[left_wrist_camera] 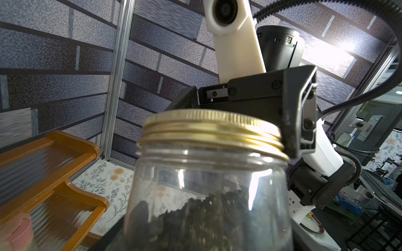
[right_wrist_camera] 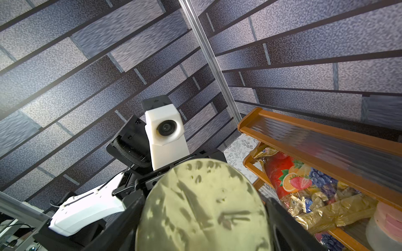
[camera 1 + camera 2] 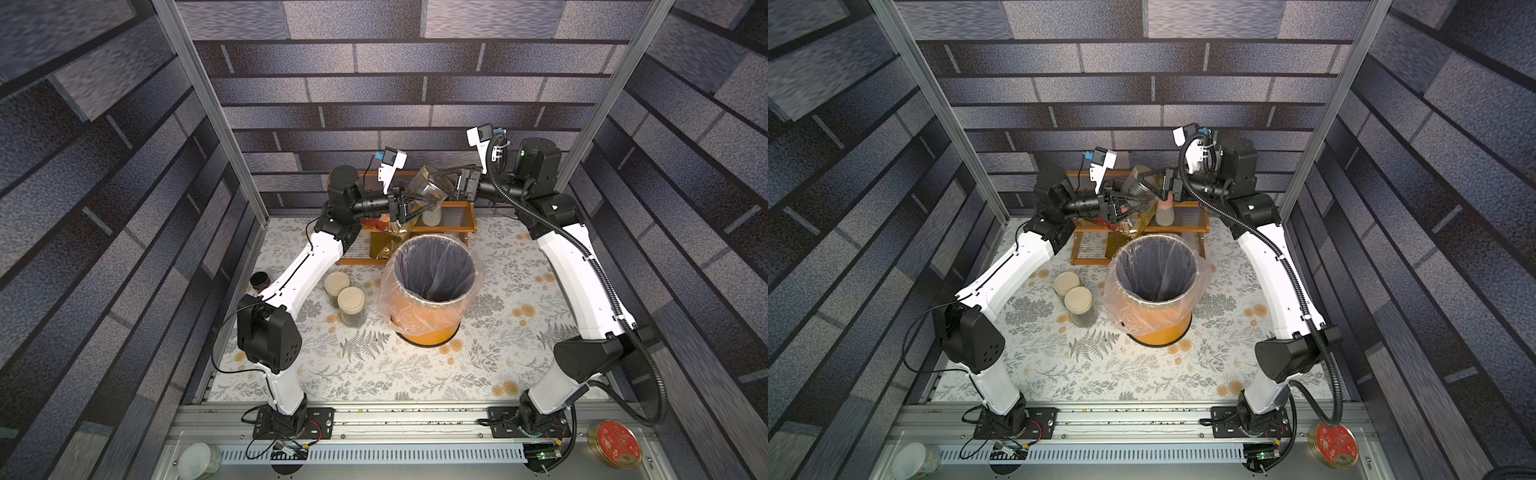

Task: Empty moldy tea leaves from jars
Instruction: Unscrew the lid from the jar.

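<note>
A clear glass jar [image 3: 428,185] [image 3: 1136,183] hangs tilted in the air over the wooden rack, behind the orange bin [image 3: 432,332] [image 3: 1158,332]. My left gripper [image 3: 434,200] is shut on its glass body. My right gripper [image 3: 438,180] is shut on its lid [image 1: 208,128]. In the left wrist view dark tea leaves [image 1: 206,217] fill the lower part of the jar, and a right finger [image 1: 291,130] presses the lid's gold rim. In the right wrist view the cream lid top [image 2: 202,206] sits between black fingers [image 2: 121,221]. Two more lidded jars [image 3: 336,284] [image 3: 351,301] stand left of the bin.
The bin is lined with a clear bag. The wooden rack [image 3: 457,226] at the back holds a snack bag [image 3: 395,237] and a white bottle [image 3: 432,214]. A dark jar [image 3: 259,279] stands at the left edge. A red tin [image 3: 615,442] lies at front right.
</note>
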{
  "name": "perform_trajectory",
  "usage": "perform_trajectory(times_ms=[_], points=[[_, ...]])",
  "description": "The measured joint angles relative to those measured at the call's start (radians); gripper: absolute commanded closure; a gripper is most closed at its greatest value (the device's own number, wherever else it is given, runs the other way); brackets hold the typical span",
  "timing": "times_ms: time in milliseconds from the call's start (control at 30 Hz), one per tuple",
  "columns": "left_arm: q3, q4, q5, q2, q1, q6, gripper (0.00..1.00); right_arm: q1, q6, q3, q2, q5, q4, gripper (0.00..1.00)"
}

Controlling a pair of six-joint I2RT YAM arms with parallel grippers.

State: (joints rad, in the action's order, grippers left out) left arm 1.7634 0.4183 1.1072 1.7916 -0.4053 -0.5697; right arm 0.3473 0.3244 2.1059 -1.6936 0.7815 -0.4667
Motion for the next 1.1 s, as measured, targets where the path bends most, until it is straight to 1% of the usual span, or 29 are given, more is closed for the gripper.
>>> perform_trajectory(times_ms=[267, 500, 667, 900, 1100], points=[[0.07, 0.178, 0.075, 0.089, 0.014, -0.148, 0.68, -0.023, -0.063, 0.101, -0.062, 0.069, -0.032, 0.29], [0.17, 0.276, 0.132, 0.157, 0.021, -0.257, 0.68, -0.04, -0.127, 0.214, -0.118, 0.141, -0.07, 0.3], [0.218, 0.34, 0.154, 0.2, 0.022, -0.338, 0.68, -0.063, -0.169, 0.307, -0.179, 0.222, -0.105, 0.31], [0.255, 0.382, 0.16, 0.243, 0.026, -0.396, 0.68, -0.094, -0.202, 0.466, -0.293, 0.324, -0.166, 0.33], [0.255, 0.368, 0.167, 0.246, 0.031, -0.403, 0.68, -0.112, -0.203, 0.508, -0.335, 0.367, -0.177, 0.33]])
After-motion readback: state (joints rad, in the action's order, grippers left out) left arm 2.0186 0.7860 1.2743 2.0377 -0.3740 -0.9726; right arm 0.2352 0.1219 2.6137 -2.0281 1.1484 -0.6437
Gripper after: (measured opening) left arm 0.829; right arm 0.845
